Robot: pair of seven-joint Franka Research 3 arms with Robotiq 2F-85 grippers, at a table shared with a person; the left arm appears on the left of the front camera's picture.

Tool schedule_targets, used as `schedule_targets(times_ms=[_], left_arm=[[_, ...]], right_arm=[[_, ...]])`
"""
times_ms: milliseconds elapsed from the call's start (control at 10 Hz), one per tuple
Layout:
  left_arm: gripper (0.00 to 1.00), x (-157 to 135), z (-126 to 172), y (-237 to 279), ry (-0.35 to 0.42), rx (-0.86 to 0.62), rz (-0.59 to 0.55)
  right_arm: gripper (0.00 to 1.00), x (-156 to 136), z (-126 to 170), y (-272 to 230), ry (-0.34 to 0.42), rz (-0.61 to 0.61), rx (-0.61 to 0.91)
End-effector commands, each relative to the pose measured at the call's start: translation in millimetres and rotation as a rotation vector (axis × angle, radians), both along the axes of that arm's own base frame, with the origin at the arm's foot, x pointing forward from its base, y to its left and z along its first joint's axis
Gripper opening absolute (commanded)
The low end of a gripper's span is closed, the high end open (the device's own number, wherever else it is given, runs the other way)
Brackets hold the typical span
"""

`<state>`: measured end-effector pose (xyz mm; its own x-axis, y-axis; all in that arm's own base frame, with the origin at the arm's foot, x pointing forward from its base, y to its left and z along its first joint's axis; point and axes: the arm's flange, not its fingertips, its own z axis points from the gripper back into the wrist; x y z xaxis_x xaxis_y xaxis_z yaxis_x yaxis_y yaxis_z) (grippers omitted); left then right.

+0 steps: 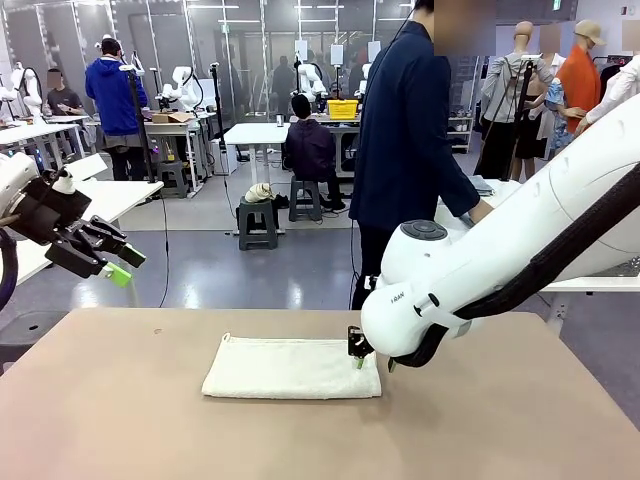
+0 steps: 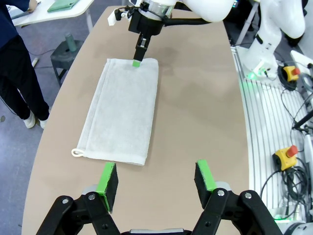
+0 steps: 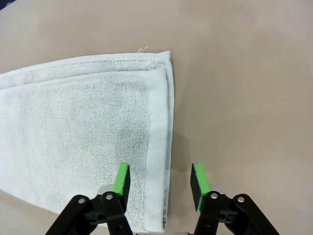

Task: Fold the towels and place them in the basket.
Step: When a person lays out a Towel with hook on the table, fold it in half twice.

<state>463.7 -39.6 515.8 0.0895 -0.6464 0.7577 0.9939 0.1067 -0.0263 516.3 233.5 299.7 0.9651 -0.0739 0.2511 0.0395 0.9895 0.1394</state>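
A white towel (image 1: 290, 368) lies folded in a long strip across the middle of the tan table (image 1: 120, 420). My right gripper (image 1: 358, 352) is down at the towel's right end. In the right wrist view its fingers (image 3: 160, 180) stand apart on either side of the towel's (image 3: 73, 127) hemmed short edge, near a corner. My left gripper (image 1: 118, 265) hangs open and empty in the air, above and beyond the table's far left corner. In the left wrist view the towel lies beyond its pads (image 2: 156, 178) and off to the left, with the right gripper (image 2: 138, 56) at the far end. The basket is out of view.
A person in a dark jacket (image 1: 405, 130) stands at the far side of the table, behind my right arm. Their legs (image 2: 19, 83) and a stool (image 2: 68, 49) are beside the table edge. Bare tabletop surrounds the towel.
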Motion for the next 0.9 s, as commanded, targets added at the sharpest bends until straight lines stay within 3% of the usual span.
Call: schedule_targets(times_ms=[0, 500, 600, 800], left_arm=[[0.80, -0.7, 3.2, -0.3, 0.003, 0.011, 0.002], [0.80, -0.7, 3.2, -0.3, 0.003, 0.011, 0.002], [0.80, -0.7, 3.2, -0.3, 0.003, 0.011, 0.002], [0.80, -0.7, 3.2, -0.3, 0.003, 0.011, 0.002]], right_arm=[[0.47, 1.3, -5.5, 12.8, -0.010, -0.039, -0.011], [0.47, 1.4, -10.0, 14.8, -0.008, -0.038, -0.021], [0.28, 2.2, -10.3, 15.5, 0.000, -0.043, -0.028], [0.28, 2.0, -10.7, 15.6, -0.002, -0.042, -0.031]])
